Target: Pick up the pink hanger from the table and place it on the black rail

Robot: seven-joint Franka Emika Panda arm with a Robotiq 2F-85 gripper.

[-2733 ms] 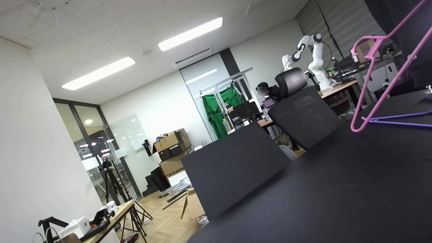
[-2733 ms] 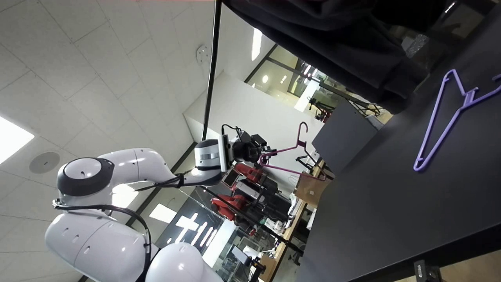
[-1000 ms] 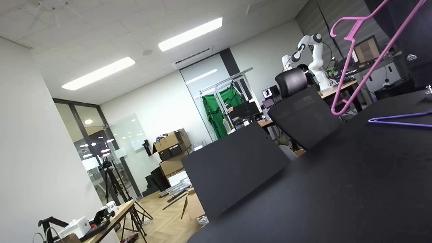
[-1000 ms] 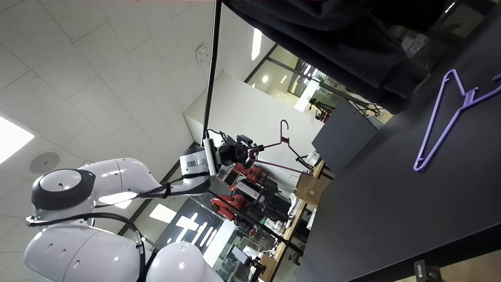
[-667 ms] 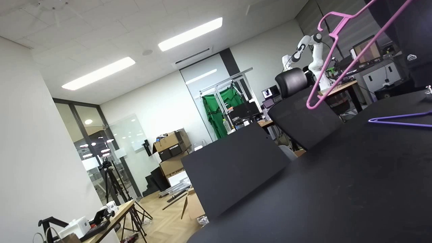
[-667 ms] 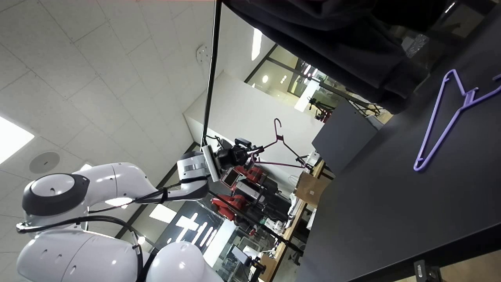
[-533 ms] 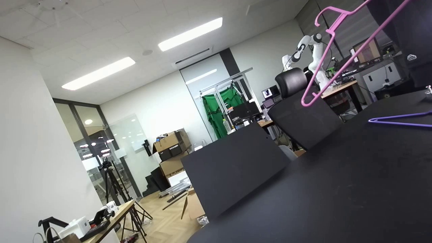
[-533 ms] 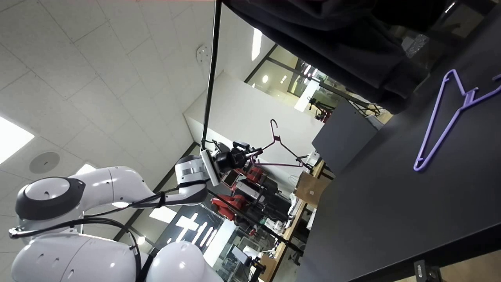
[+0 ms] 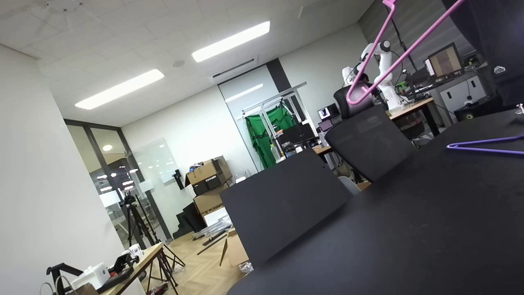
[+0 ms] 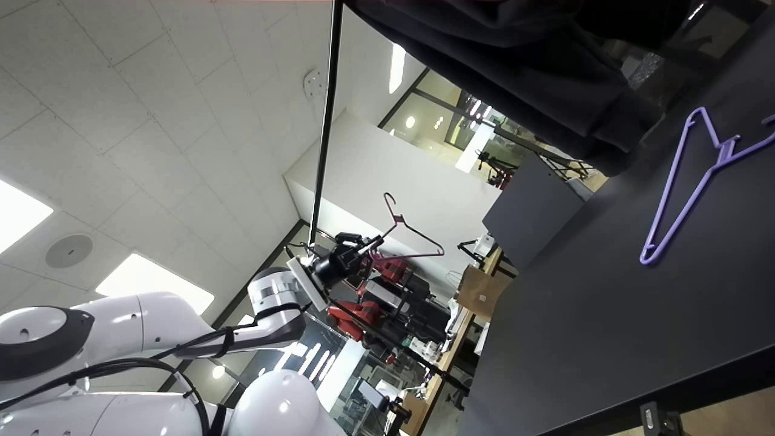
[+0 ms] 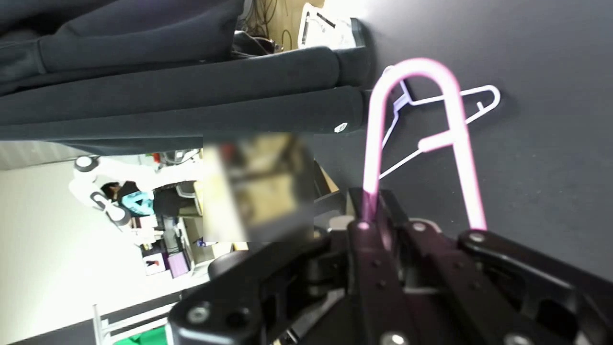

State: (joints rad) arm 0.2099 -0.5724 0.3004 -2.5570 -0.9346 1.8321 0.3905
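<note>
Pink hanger [image 11: 458,129] aloft, clear of the counter [image 10: 593,315], not yet on the rail [image 10: 329,91]; the pincer [image 11: 373,208] pinches one bar near a rounded end. I judge the hanger light, springy, smooth enough to swivel; a grip nearer its neck should steady it.

Hand [image 11: 375,206] clamped in grip, as seen in wrist view; black fingers [image 11: 378,287] brought in from bottom edge, set close side by side, pressed inward at far ends. In exterior view, white arm [image 10: 130,330] cut off by left and bottom edges. Dark-banded joint [image 10: 74,339] shown at far left; forearm [image 10: 172,321] stretched from it rightward to wrist [image 10: 275,290], which is sharply bent. Beyond white plate [image 10: 307,283], hand pointed toward upper right of that view.
</note>
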